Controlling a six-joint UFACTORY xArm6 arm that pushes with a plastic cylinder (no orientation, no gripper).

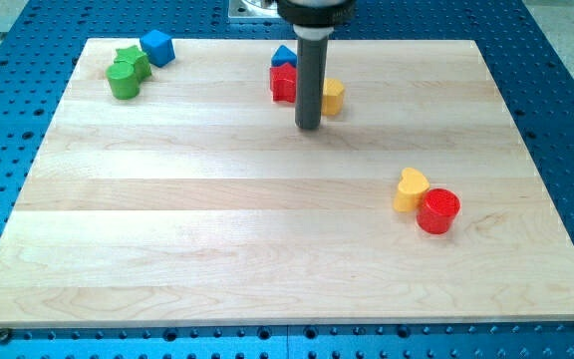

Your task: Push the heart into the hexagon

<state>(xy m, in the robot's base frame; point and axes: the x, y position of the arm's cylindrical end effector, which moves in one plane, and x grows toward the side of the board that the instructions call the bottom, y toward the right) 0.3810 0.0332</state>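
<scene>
A yellow heart [411,188] lies at the view's right, below the middle, touching a red cylinder [437,210] at its lower right. A yellow hexagon [334,96] lies near the top centre, partly hidden behind my rod. My tip [308,127] rests on the board just below and left of the hexagon, close to it. The tip is far up and left of the heart.
A red block [284,83] with a blue triangle [284,56] above it lies just left of the rod. At the top left are a green star [132,61], a green round block [123,83] and a blue cube [156,47]. The wooden board [167,249] sits on a blue perforated table.
</scene>
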